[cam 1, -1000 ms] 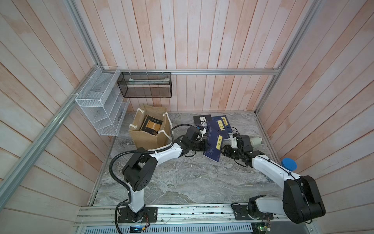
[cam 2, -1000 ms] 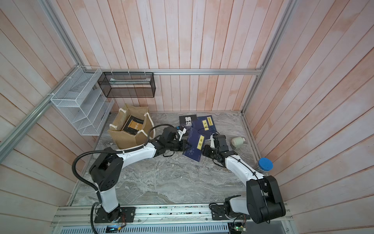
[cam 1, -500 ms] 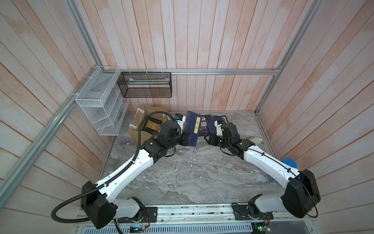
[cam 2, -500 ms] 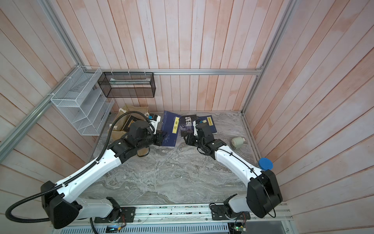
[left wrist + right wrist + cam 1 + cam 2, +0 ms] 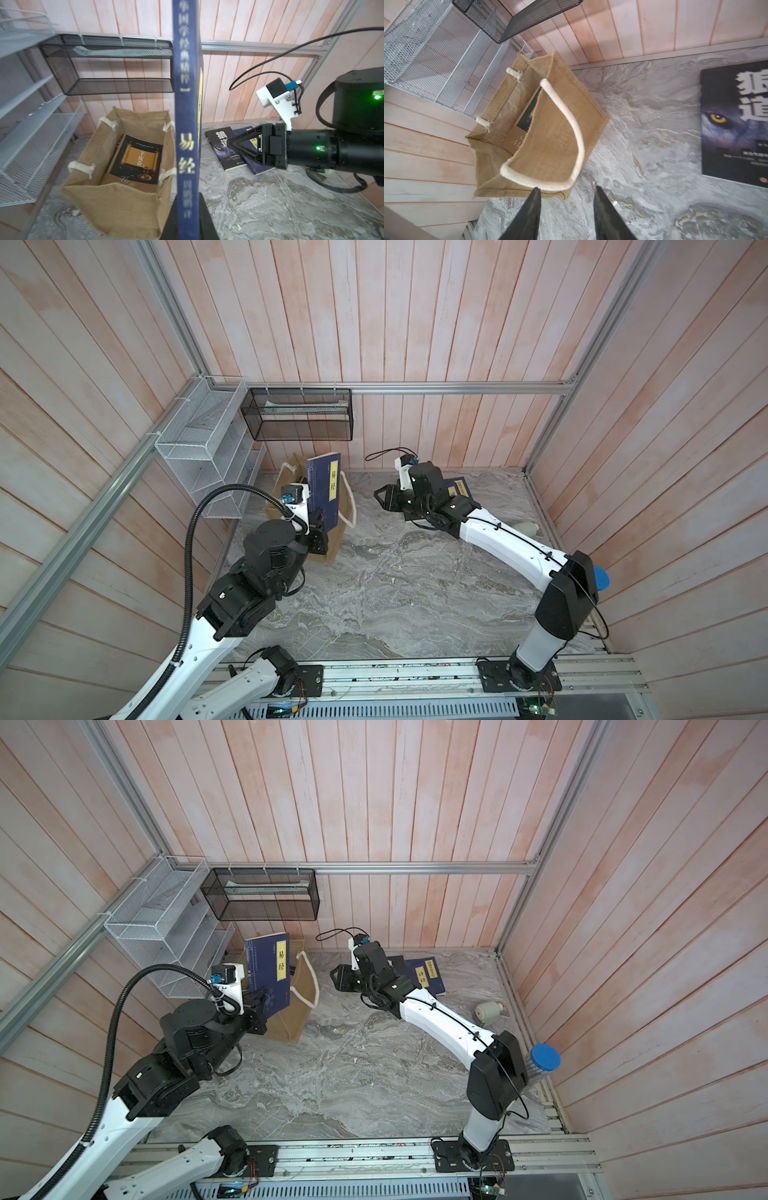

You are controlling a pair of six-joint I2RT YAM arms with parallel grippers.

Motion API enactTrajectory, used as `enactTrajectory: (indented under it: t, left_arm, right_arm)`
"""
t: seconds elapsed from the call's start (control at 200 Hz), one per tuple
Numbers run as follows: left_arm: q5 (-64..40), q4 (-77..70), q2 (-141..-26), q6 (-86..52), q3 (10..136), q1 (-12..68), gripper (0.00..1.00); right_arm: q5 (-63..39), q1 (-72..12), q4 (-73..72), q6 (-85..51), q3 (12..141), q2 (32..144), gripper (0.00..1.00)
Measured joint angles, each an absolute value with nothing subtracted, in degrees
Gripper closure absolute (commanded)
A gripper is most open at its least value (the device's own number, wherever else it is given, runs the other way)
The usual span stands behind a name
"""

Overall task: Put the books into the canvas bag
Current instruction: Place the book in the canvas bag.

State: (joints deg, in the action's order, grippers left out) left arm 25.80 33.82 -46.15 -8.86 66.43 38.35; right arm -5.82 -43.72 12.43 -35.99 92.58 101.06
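Observation:
My left gripper (image 5: 188,199) is shut on the lower edge of a navy book (image 5: 187,124) with a yellow title label. The book stands upright above the open tan canvas bag (image 5: 116,203), seen in both top views (image 5: 324,489) (image 5: 268,973). A black-and-brown book (image 5: 137,158) lies flat inside the bag (image 5: 556,135). My right gripper (image 5: 566,189) is open and empty, above the table between the bag and the remaining books. There a black wolf-cover book (image 5: 733,124) and navy books (image 5: 428,973) lie overlapped by the back wall, partly hidden by my right arm.
A white wire rack (image 5: 208,456) hangs on the left wall beside the bag. A black mesh basket (image 5: 299,414) hangs on the back wall above it. A pale roll (image 5: 488,1011) lies at the right wall, near a blue-capped container (image 5: 545,1057).
My left arm lifted the navy book from beside the book pile and carried it left to above the bag. My right gripper let go of it, opened and moved up and to the left.

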Motion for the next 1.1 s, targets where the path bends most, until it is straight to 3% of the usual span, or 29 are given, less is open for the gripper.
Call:
enactTrajectory:
  t: [0.25, 0.655, 0.725, 0.975, 1.1]
  left_arm:
    - [32.23, 35.64, -44.71, -3.60, 66.85, 38.28, 1.00]
    - [31.88, 33.91, -51.62, 2.85, 67.40, 35.16, 1.00]
    - [29.71, 33.58, -52.75, 3.03, 67.40, 31.77, 1.00]
    - [16.56, 33.45, -59.09, 2.13, 70.50, 16.12, 1.00]
    - [8.82, 33.87, -65.25, 2.11, 74.85, 12.73, 1.00]
  right_arm:
    - [-5.96, -47.64, 14.26, -35.57, 108.71, 112.99, 0.54]
    - [-5.93, -47.79, 17.17, -35.59, 120.86, 126.74, 0.52]
    - [-6.66, -47.72, 17.54, -35.66, 121.97, 128.20, 0.58]
    - [-10.00, -47.27, 15.38, -36.67, 119.77, 127.70, 0.99]
    - [-10.70, -46.70, 12.73, -37.43, 114.56, 125.62, 1.00]
